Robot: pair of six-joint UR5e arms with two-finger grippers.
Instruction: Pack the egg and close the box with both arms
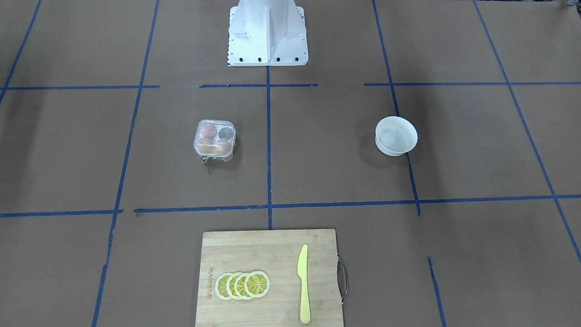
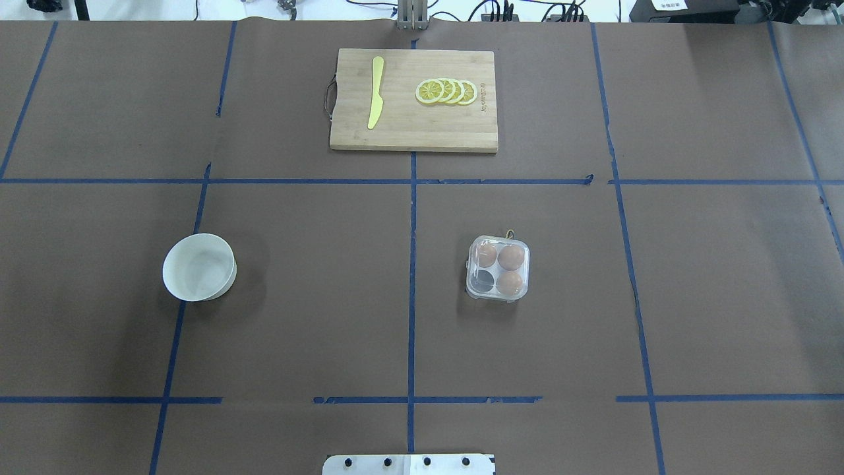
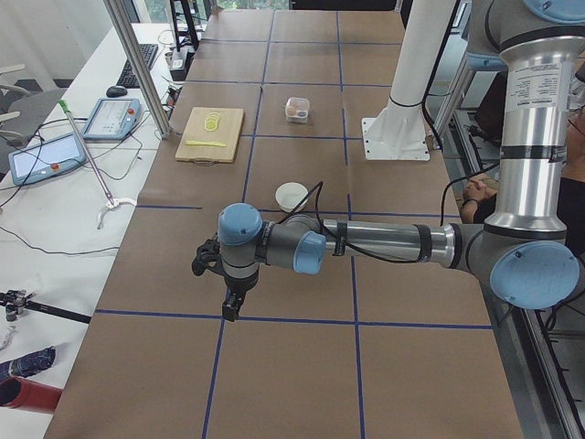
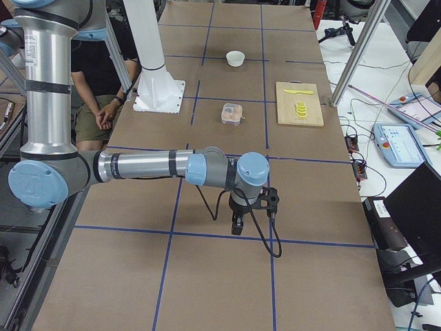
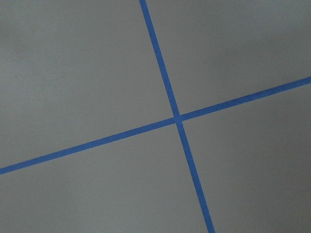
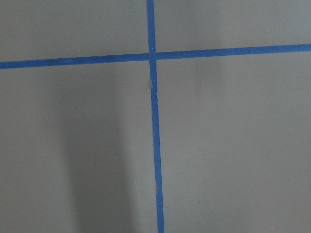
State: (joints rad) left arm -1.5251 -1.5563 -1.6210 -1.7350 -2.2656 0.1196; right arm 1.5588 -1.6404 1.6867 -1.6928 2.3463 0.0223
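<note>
Brown table (image 2: 297, 330) is carrying the box (image 2: 498, 268) right of centre overhead, three eggs (image 2: 511, 257) sitting under its lid, while left gripper (image 3: 229, 307) and right gripper (image 4: 237, 227) are hovering mid-frame in the side views, both empty, open or closed unreadable.

Brown table (image 2: 297, 330) with blue tape grid (image 2: 411, 297); on it the box (image 2: 471, 288), white bowl (image 2: 199, 267), wooden cutting board (image 2: 409, 128), white pedestal (image 1: 267, 34).

My right wrist feed shows the grey-brown table cover (image 6: 233, 145) marked by 2 blue strips: a vertical tape line (image 6: 155, 160) and a horizontal tape line (image 6: 73, 61), crossing near the top. A soft shadow (image 6: 92, 165) darkens the lower left.
</note>
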